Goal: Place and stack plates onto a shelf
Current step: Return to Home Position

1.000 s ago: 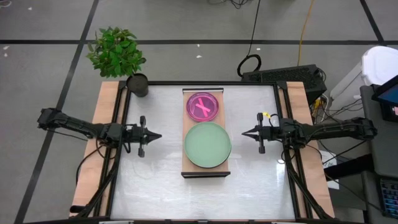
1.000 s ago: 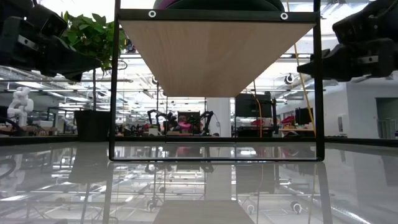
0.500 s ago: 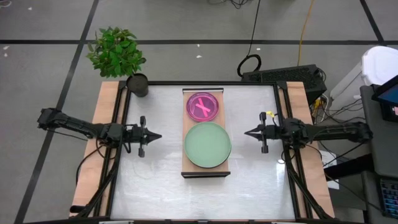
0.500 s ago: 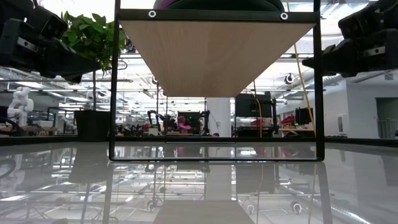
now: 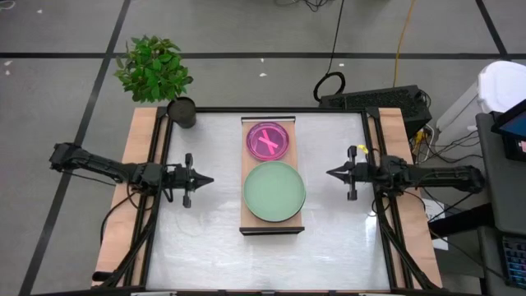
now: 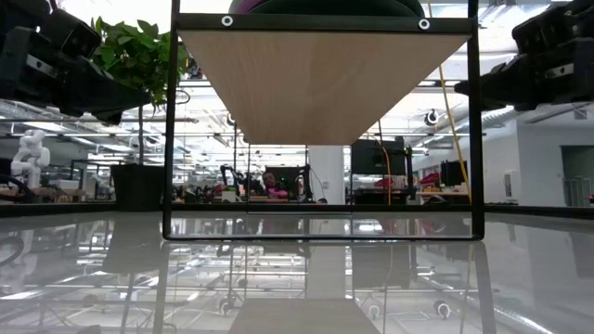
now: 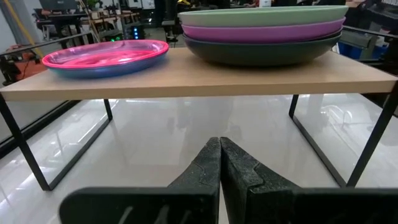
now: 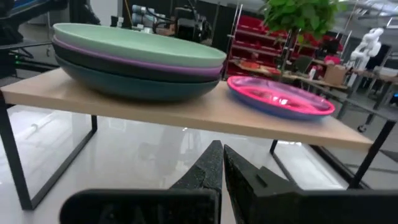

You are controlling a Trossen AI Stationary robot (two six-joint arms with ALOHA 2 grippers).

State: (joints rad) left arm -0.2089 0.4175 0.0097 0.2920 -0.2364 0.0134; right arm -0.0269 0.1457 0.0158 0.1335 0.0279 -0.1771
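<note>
left end effector point(image 5: 207, 179) + right end effector point(image 5: 330, 173) pressed together, empty | plates point(image 5: 274, 190) stacked on shelf point(image 5: 271, 227) between them | my worry: a low swing clips the shelf, stacks slide

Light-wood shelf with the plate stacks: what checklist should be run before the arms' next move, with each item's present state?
1. Large sage-green round plate tops its stack, level on the light-wood shelf board: ok.
2. Translucent pink round plate inside the board's edges: ok.
3. Left gripper apart from the shelf, fingers shut, empty: ok.
4. Right gripper apart from the shelf, fingers shut, empty: ok.
5. All eight plates stacked: cannot tell, lower layers hidden.
</note>
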